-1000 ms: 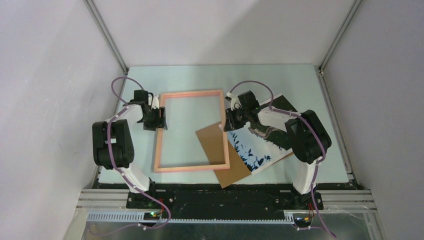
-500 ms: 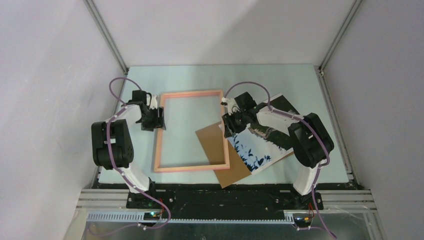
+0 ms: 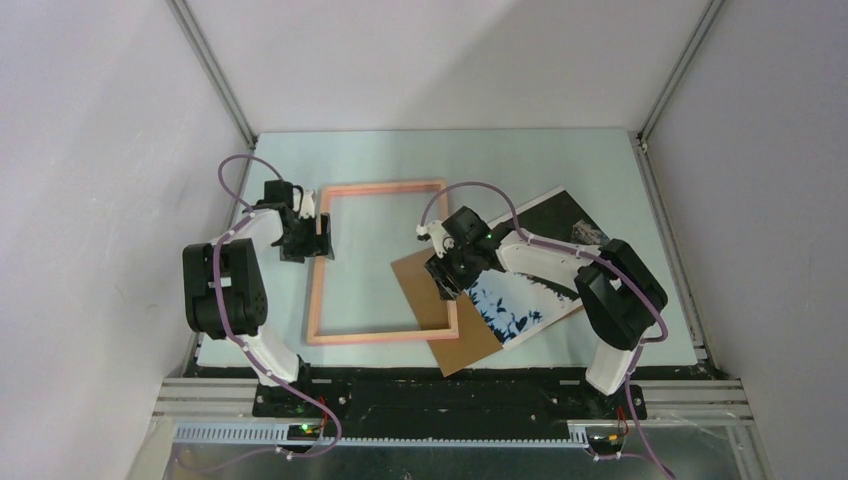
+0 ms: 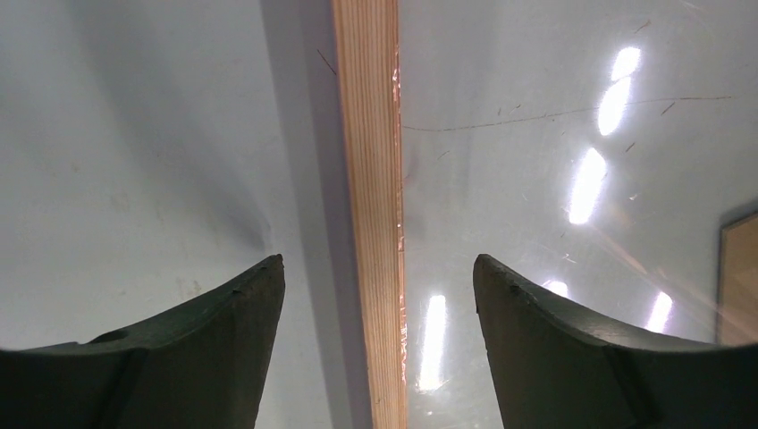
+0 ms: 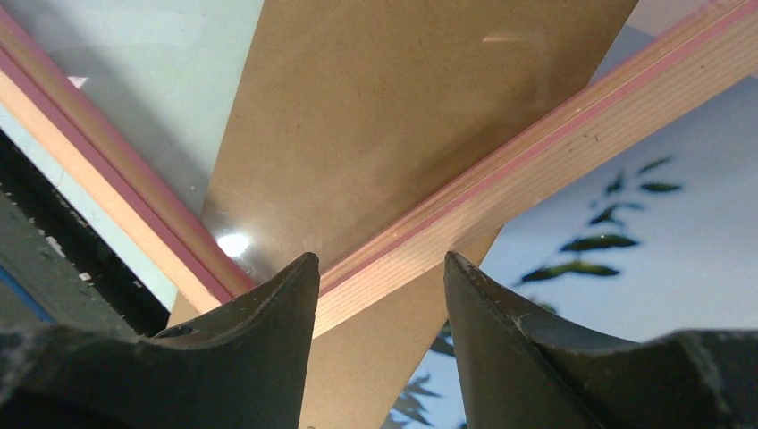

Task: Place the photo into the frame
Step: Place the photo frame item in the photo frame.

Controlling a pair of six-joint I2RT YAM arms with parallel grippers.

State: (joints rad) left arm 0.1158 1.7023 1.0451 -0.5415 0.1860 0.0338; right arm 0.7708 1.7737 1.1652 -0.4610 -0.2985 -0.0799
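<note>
Three plain white walls (image 3: pixel 450 60) box in a pale green bench (image 3: pixel 560 160); left claw (image 4: pixel 378 277) straddles a rail of the frame (image 3: pixel 383 188), jaws apart, right claw (image 5: pixel 380 268) same deal.

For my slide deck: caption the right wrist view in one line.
Right gripper open astride one rail of the frame, brown backing board beneath it, photo alongside.

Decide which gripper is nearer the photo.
Right. The right gripper straddles the right rail of the frame, beside the photo; the left gripper straddles its left rail.
</note>
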